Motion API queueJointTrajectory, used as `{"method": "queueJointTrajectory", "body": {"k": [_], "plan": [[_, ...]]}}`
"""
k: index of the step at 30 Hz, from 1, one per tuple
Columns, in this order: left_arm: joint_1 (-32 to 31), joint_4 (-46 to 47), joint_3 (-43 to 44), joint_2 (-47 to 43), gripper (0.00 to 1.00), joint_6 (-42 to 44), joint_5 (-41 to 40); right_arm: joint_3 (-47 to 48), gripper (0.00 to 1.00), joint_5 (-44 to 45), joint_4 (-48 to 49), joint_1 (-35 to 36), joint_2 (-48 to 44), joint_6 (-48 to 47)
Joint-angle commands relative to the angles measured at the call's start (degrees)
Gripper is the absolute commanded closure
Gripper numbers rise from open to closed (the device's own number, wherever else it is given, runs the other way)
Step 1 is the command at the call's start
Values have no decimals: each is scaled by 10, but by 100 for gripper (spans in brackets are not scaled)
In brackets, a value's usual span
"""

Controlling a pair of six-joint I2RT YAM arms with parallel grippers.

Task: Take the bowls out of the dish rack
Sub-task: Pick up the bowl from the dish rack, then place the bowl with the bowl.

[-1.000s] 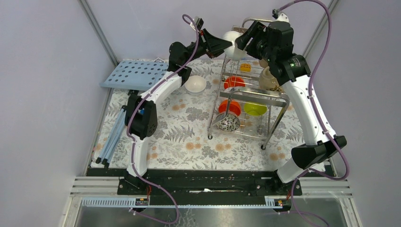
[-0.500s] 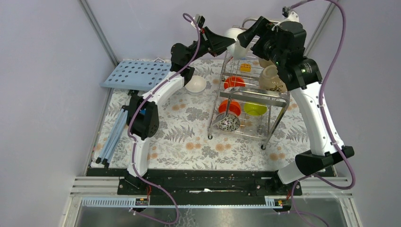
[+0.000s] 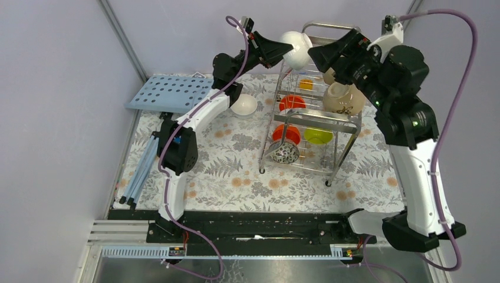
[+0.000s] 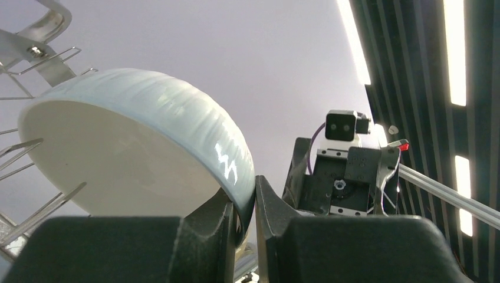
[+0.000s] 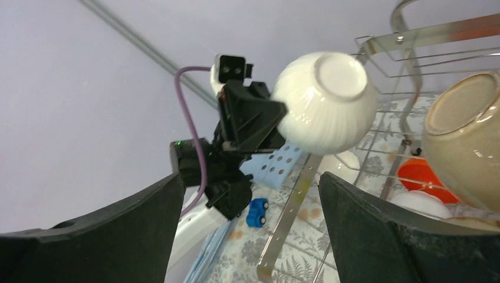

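My left gripper [image 3: 285, 52] is shut on the rim of a glossy white bowl [image 3: 297, 48] and holds it high by the top left of the steel wire dish rack [image 3: 339, 119]. The left wrist view shows the rim pinched between the fingers [image 4: 246, 197]. My right gripper [image 3: 318, 56] is open and empty, just right of that bowl, which shows in the right wrist view [image 5: 324, 103]. On the rack sit a cream-beige bowl [image 3: 342, 98], two orange-red bowls [image 3: 291, 102], a lime-green bowl [image 3: 318, 135] and a speckled bowl [image 3: 286, 153]. Another white bowl [image 3: 243, 105] sits on the table.
A flat light-blue perforated board [image 3: 168, 92] lies at the back left. A small blue toy car [image 5: 256, 212] sits near it. A folded light-blue frame [image 3: 138, 171] lies along the left edge. A yellow-orange clip [image 3: 305, 84] is on the rack's upper tier.
My right gripper has drawn back up and to the right, away from the white bowl. My left gripper has kept hold of the bowl and raised it a little.
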Motion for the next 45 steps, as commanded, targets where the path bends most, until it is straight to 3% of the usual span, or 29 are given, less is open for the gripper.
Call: {"method": "queueJointTrajectory", "body": {"k": [1, 8, 19, 25, 28, 36, 45], "plan": [[5, 69, 25, -113, 100, 7, -23, -21, 10, -79, 40, -2, -42, -9], [2, 21, -64, -246, 100, 82, -35, -59, 11, -141, 57, -2, -102, -2], [-4, -43, -181, -384, 100, 140, -15, -131, 12, -218, 87, -2, -184, -6], [-13, -235, -267, -534, 100, 288, -1, -175, 12, -316, 139, -1, -218, 25], [-25, -380, -315, -613, 100, 375, -25, -195, 12, -366, 174, 3, -223, 50], [-28, -728, -403, -768, 100, 556, -104, -147, 16, -368, 83, 36, -195, -21], [-29, -882, -462, -844, 100, 653, -159, -41, 19, -345, 30, 84, -105, -56]]}}
